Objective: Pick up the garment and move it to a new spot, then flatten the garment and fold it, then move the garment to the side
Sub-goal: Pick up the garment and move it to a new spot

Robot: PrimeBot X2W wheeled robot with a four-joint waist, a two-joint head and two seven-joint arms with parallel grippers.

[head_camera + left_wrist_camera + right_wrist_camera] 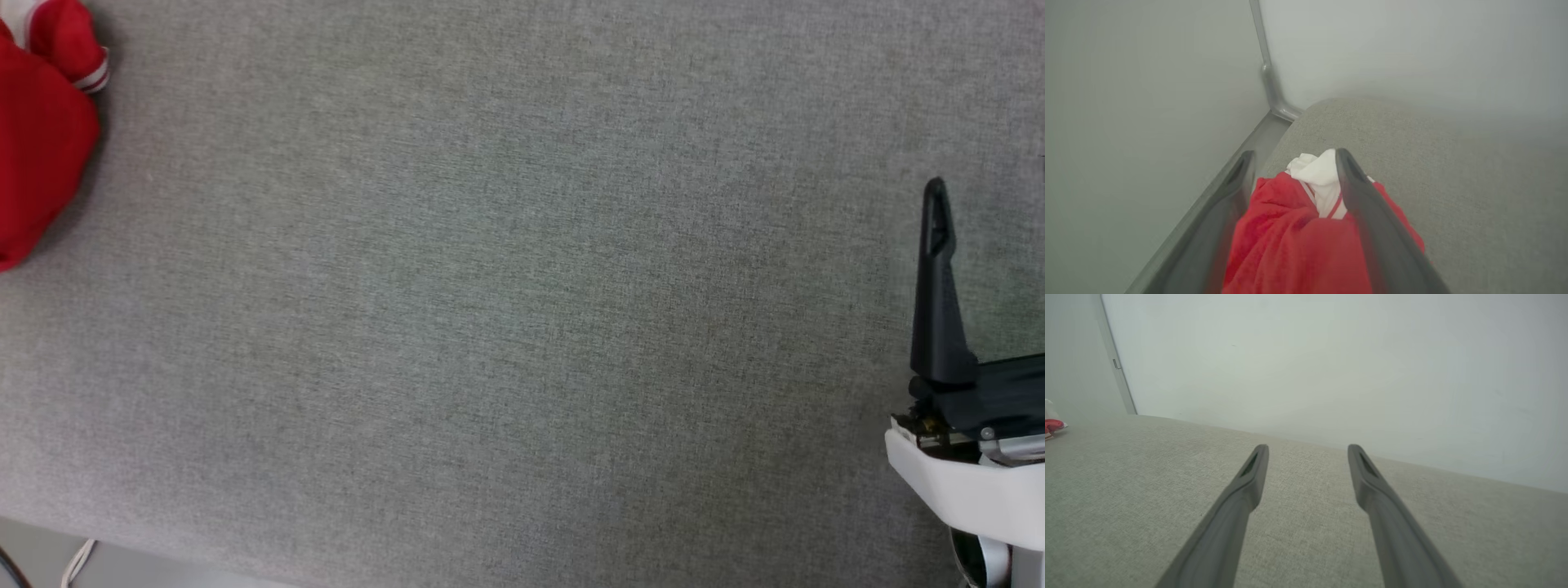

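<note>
Spread wide, the left claw (1295,157) straddles the garment (1290,241), one dark finger on either side of the heap, nothing pinched as far as I can see. And the right claw (1308,449) is open too, empty, hovering over the bare grey surface (522,327) well away on the other side. So we're on step one, I'd say: the pick-up, with the grasp not yet made.

The garment sits at the far left edge of the surface in the head view, tucked near the corner where two pale walls (1147,102) meet. What's needed next, to my eye, is a firm close on a good thick bunch of fabric. Then comes a clean lift and a carry toward that big open middle, where there's room to flatten and fold.

Look at it now: a crumpled red mound, a white sleeve (1318,171) bunched on top, red-and-white striped trim (94,75) peeking out. No print on show. It looks soft and floppy, so a shallow pinch could catch one layer and leave the rest dragging.
</note>
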